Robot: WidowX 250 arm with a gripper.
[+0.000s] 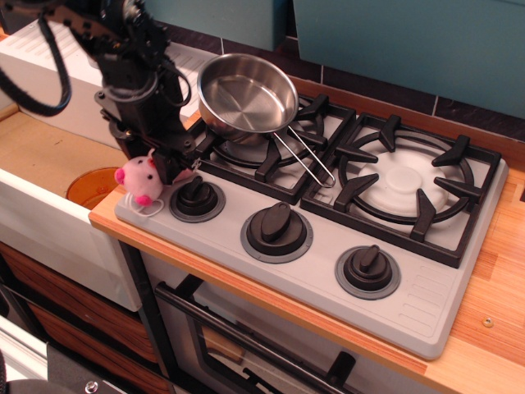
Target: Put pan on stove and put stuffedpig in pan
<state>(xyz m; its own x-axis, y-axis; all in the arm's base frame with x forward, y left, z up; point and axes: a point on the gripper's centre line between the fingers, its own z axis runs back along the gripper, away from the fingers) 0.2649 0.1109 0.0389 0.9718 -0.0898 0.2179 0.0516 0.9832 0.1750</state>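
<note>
With the pan [246, 92] already on the stove's [328, 246] left burner, the pincer [157, 168], pinching the pig [139, 176] at the front-left corner, should lift it clear of the knob [197, 197] and grate before crossing to the pan.

The robot arm [115, 49] runs out of view at the top-left edge, so its upper part is cut off. Its gripper [168, 164] is dark against a dark grate, and the plush pig [139, 176] covers the near fingertip, so how the jaws stand cannot be told. The pig's far side is hidden against the gripper. The pan [246, 94] hides the centre of the left burner grate [262, 148]. The orange round object [94, 185] is partly hidden behind the counter edge. The oven door [246, 345] is cut off by the bottom edge.
</note>
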